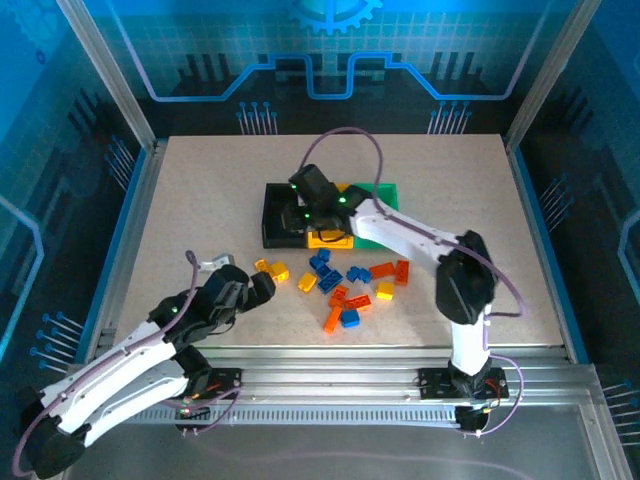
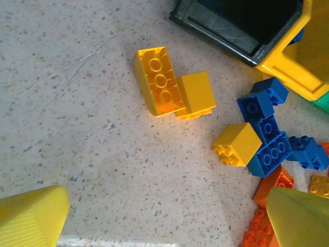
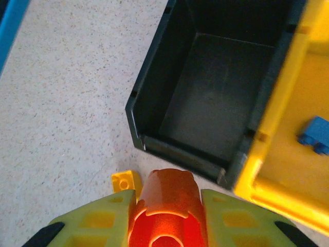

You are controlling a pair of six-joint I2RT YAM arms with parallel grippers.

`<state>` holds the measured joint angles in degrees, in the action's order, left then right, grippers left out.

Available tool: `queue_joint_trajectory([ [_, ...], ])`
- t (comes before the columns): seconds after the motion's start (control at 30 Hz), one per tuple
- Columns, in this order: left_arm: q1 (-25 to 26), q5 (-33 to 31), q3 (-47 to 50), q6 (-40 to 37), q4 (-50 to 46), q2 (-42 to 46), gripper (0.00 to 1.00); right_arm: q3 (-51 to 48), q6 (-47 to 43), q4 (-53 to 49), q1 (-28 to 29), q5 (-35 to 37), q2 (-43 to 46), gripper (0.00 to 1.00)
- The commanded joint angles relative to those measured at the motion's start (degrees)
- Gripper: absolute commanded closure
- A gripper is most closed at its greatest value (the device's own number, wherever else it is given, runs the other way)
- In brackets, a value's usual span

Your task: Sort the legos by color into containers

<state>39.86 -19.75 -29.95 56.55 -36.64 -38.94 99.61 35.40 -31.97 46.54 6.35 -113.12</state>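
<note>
The containers stand in a row at mid-table: a black bin point(image 1: 278, 222), a yellow bin point(image 1: 330, 240) and a green bin point(image 1: 388, 196). My right gripper point(image 1: 304, 212) hovers over the near edge of the black bin point(image 3: 205, 87), shut on an orange lego point(image 3: 167, 200). The black bin is empty. A blue lego point(image 3: 316, 135) lies in the yellow bin point(image 3: 288, 154). Loose legos point(image 1: 345, 285), orange, blue and yellow, are scattered in front of the bins. My left gripper point(image 1: 264, 286) is open and low at the pile's left end point(image 2: 169, 221), with bare table between its fingers.
Two yellow legos point(image 2: 172, 87) lie together ahead of the left gripper, and a third point(image 2: 236, 144) leans on blue ones point(image 2: 270, 134). Orange legos point(image 2: 267, 216) appear beside the right fingertip point(image 2: 300, 218). Blue walls enclose the table point(image 1: 180, 220).
</note>
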Motion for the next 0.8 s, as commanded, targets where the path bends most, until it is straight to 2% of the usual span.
queue_joint_trajectory([
  [0.0, -0.5, -0.9, 0.8, 1.5, -3.9, 2.6, 0.01, 9.4, -0.8, -4.3, 0.9, 0.5, -7.1, 0.72],
  [0.1, -0.5, -1.0, 0.8, 1.1, -4.7, 4.0, 0.01, 16.8, -0.1, -7.9, 0.9, 1.4, -13.4, 0.66],
  [0.27, -0.6, -0.8, 0.5, 0.4, -4.7, 4.1, 0.01, 24.0, 0.1, -10.7, 0.8, 1.9, -17.7, 0.42],
  [0.43, -0.6, -0.4, 0.4, 0.0, -3.8, 4.0, 0.01, 23.6, -0.1, -10.7, 0.8, 2.9, -13.6, 0.37],
  [0.53, -0.6, 0.1, 0.2, -0.3, -2.9, 4.0, 0.01, 17.6, 0.7, -9.4, 0.9, 3.2, -7.7, 0.36],
  [0.77, -0.6, 0.2, 0.1, -0.7, -1.5, 3.0, 0.01, -9.5, 5.9, -5.1, 1.5, 4.0, 11.2, 0.33],
])
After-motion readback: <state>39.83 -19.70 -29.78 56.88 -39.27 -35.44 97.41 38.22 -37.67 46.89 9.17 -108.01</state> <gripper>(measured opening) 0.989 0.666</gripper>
